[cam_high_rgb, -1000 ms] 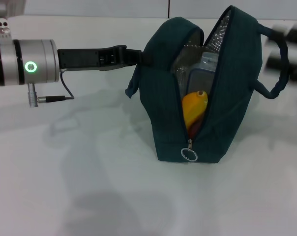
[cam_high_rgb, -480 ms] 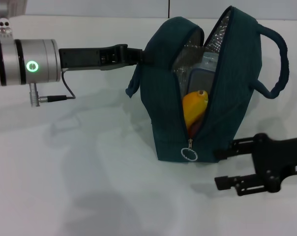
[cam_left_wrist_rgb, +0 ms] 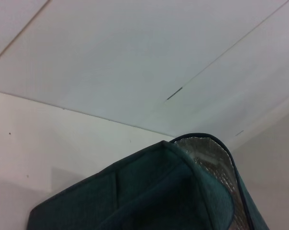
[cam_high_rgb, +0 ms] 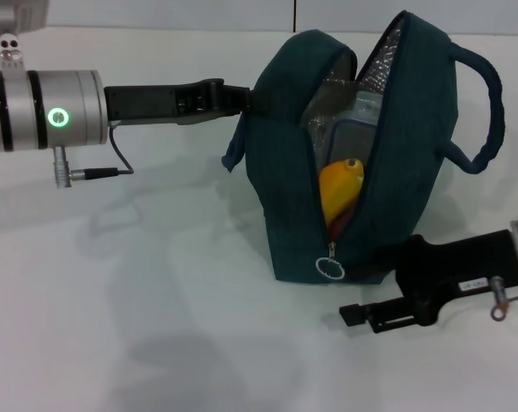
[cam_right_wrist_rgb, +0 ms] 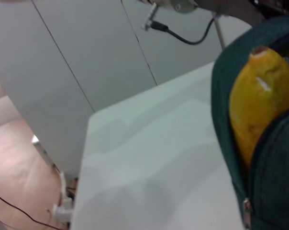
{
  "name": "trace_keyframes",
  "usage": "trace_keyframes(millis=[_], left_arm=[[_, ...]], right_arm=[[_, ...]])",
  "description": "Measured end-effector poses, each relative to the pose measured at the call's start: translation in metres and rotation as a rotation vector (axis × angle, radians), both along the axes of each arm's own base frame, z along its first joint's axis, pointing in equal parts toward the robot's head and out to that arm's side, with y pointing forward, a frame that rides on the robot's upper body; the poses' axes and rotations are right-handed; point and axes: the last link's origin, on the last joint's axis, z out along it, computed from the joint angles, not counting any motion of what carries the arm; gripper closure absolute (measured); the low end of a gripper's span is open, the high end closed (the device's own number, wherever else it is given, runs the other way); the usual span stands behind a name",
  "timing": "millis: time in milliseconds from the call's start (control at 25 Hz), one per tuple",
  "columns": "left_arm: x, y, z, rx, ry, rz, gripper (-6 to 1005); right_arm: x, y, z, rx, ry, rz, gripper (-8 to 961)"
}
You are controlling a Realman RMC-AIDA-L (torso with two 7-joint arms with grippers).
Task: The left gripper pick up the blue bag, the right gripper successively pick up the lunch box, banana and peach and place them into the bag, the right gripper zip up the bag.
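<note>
White tabletop (cam_high_rgb: 156,326) under upright blue bag (cam_high_rgb: 285,206), pale wall panels (cam_right_wrist_rgb: 87,57) behind.

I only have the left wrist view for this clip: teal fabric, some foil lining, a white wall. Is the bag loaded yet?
Observer: Yes. In the head view the blue bag stands open on the table, with the banana poking up in the gap and the lunch box behind it.
Operator: Has zipping started?
Observer: No. The ring pull sits at the bottom end of the opening.
Operator: Where is the right gripper?
Observer: The right gripper is low on the table, open, just beside the ring pull and not touching it.
Operator: And the left one?
Observer: The left gripper reaches the bag's upper edge; its fingertips are hidden by the fabric.
</note>
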Motion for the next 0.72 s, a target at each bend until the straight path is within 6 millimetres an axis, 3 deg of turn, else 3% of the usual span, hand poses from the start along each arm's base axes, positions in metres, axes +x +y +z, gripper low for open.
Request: trace_keyframes(millis=[560,720], left_arm=[[-0.003,-0.002,-0.001,-0.003,0.002,0.003,850],[-0.004,-0.003,-0.003,-0.010,0.002,0.006,846]], right_arm=[[-0.009,0.014,-0.016,0.078,0.015,-0.028,291],[-0.009,0.014,-0.018,0.086,0.034,-0.033,415]])
